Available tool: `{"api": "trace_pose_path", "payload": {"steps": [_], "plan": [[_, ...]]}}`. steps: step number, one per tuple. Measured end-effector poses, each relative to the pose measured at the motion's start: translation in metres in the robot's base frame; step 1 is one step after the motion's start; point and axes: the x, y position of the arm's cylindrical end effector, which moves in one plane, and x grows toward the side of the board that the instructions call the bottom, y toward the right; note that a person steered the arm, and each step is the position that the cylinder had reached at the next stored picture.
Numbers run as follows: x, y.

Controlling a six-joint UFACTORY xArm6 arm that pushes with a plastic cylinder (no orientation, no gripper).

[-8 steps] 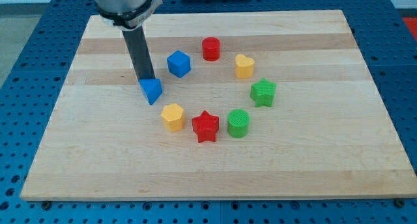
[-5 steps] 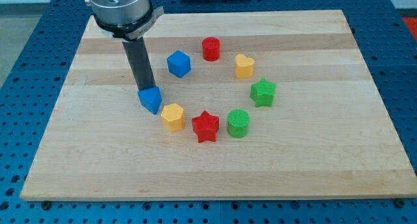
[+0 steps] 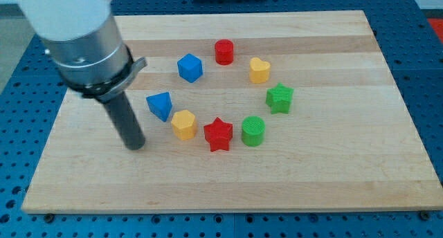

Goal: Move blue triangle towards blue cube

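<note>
Wooden board (image 3: 332, 176) carries everything, and my tip (image 3: 136, 147) rests on it toward the view's lower left, apart from the blue triangle (image 3: 160, 104), which lies up and to the view's right of it. The rod has no jaws to open or close; it is a plain pusher, and right now it touches no block. The blue cube (image 3: 190, 67) sits above and to the view's right of the triangle, with a clear gap between them. To do this step well, I judge the tip should meet the triangle on its lower-left face, in line with the cube, and push steadily up and rightward; a contact off that line would likely spin the wedge or slide it sideways. The yellow block (image 3: 183, 124) just beside the triangle's lower right is the one to avoid clipping on the approach. Counting: two blue blocks, the triangle and the cube; two yellow, that one and the yellow heart (image 3: 259, 70); two green, a green star (image 3: 280, 98) and a green cylinder (image 3: 253, 131); two red, a red star (image 3: 218, 134) and a red cylinder (image 3: 223, 51); eight in all.
</note>
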Motion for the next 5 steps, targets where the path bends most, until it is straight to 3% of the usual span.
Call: {"api": "trace_pose_path", "payload": {"steps": [1, 5], "plan": [[-0.023, 0.010], [-0.051, 0.021]]}}
